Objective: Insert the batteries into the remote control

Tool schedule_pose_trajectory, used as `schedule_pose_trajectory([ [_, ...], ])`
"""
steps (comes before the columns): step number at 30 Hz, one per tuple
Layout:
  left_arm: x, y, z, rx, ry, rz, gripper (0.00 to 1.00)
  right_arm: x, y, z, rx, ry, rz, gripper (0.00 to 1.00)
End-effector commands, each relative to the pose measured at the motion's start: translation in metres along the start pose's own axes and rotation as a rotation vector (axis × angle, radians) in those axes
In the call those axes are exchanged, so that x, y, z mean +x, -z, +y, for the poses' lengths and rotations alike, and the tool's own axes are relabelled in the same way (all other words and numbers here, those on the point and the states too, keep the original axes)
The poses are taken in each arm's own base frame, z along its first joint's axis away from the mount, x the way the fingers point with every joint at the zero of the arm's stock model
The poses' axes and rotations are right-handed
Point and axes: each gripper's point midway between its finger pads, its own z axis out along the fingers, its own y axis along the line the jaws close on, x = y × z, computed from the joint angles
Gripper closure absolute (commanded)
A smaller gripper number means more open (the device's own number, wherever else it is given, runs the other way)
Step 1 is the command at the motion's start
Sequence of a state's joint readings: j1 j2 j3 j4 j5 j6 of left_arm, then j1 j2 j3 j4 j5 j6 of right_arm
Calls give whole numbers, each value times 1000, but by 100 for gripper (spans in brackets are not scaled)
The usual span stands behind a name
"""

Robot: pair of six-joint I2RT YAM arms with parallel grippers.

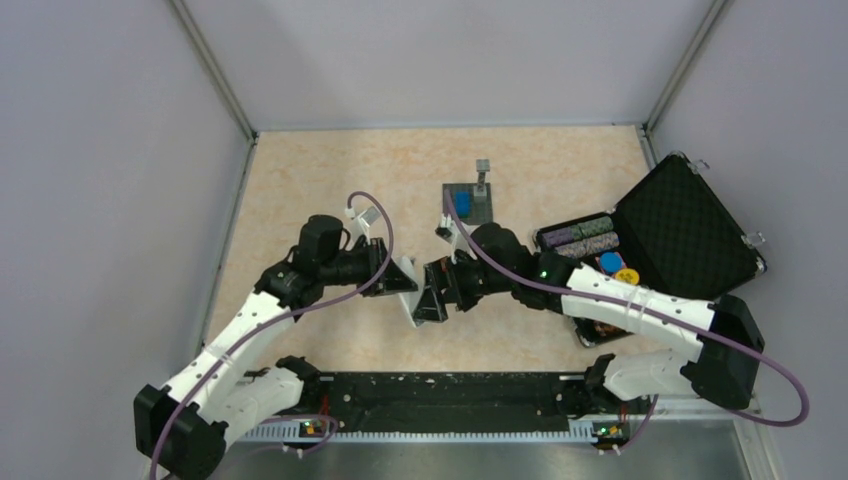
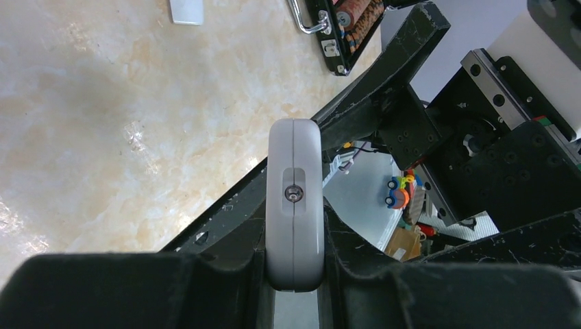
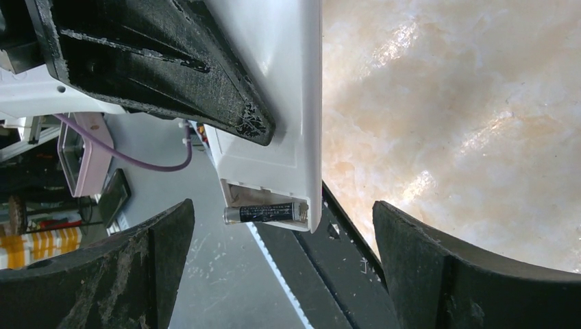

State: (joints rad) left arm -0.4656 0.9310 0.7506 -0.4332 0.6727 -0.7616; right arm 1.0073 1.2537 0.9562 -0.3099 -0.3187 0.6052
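Black fingers [image 3: 103, 274] of the right gripper [image 3: 284, 219] fill the bottom of its wrist view, spread wide apart and gripping nothing; just beyond them hangs the remote control [image 3: 274, 103], held above the marbled table [image 3: 445, 103], its open compartment at the near end; one battery [image 3: 267, 213] lies crosswise in that compartment, in line with the gap between the fingers and touching neither; whether a second battery is seated cannot be told. Left gripper [image 2: 294, 267] is clamped on the remote control's two broad faces, the handset edge-on in its wrist view; overhead, both grippers meet at mid-table, near a grey plate [image 1: 480, 205] carrying a blue block [image 1: 462, 204]; an open chip case [image 1: 690, 225] lies to the right.
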Motion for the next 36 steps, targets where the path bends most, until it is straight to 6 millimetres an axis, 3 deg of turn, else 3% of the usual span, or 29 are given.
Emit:
schedule_pose_trajectory([
  [1,-10,2,-22,71,-25,-12,100,0,-4,6,-33,20,-10,1],
  [24,-9,-3,-13,52,0,-11,100,6,-5,2,-50,33,-30,23],
  [30,-7,-1,-17,69,4,-3,100,6,-5,2,-56,23,-43,33],
  [36,-6,0,-24,100,4,1,100,3,-5,3,-65,4,-80,37],
])
